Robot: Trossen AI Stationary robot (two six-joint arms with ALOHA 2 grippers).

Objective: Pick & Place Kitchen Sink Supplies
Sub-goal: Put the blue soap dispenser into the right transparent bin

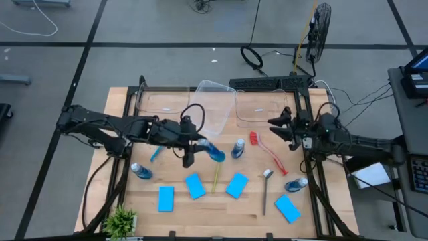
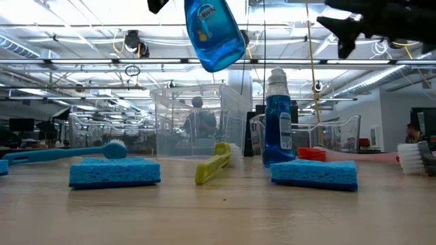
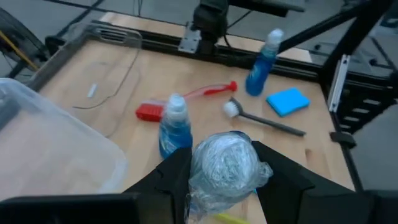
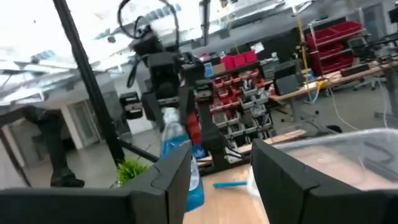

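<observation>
My left gripper [image 1: 194,148] is over the table's middle, shut on a small bottle of blue liquid [image 1: 215,152] that shows high in the low view [image 2: 212,34]. A second bottle [image 1: 238,148] stands upright just to its right. Two more stand on the table, one at the left [image 1: 140,171] and one at the right [image 1: 296,183]. Several blue sponges [image 1: 194,185] lie flat near the near edge. The red [image 1: 267,150], yellow [image 1: 216,177], grey [image 1: 266,191] and blue [image 1: 156,154] brushes lie among them. My right gripper [image 1: 273,127] hangs open in the air at the right. My left gripper pinches the bottle between its two fingers [image 3: 171,177], one on each side of the top. The bottle's lower body [image 2: 216,47] sticks out past the fingertips, tilted and lifted clear of the table. The exact spot of the hold is hidden by the fingers.
Clear plastic tubs stand along the far edge; the middle one [image 1: 215,107] is tilted, with others left [image 1: 160,100] and right [image 1: 264,107] of it. A small green plant [image 1: 120,221] sits at the near left corner. Black frame rails run down both table sides.
</observation>
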